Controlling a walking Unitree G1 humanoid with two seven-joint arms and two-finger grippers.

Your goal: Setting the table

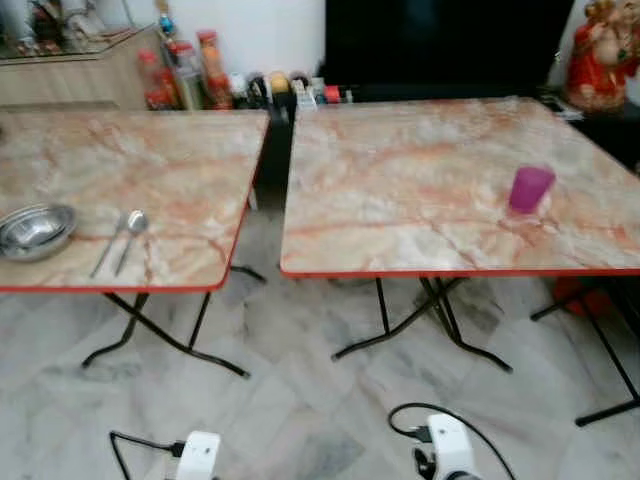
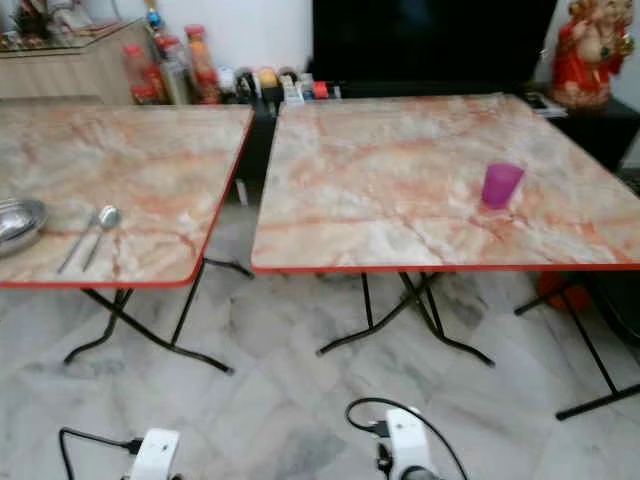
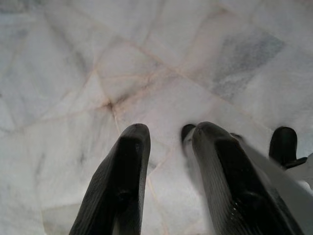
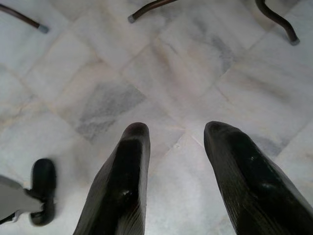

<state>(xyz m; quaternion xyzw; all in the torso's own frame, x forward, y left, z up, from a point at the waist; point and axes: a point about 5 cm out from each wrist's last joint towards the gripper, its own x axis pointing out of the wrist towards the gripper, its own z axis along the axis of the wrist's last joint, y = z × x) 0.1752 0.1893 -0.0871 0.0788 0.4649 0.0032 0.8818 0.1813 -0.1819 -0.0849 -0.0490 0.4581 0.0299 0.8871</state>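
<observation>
Hanging low over the floor (image 4: 161, 63), left gripper (image 3: 168, 142) & right gripper (image 4: 176, 142) both spread, holding nothing. Approach step, I'd say. Bowl (image 1: 35, 230) + two spoons (image 1: 122, 238) on left table (image 1: 170, 160); pink cup (image 1: 529, 189) on right table (image 1: 420, 170). Next: walk up, pick one.

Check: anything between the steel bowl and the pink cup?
Left eye view: from bowl, two spoons, bare marble, the floor gap between tables, then bare tabletop up to cup.
</observation>
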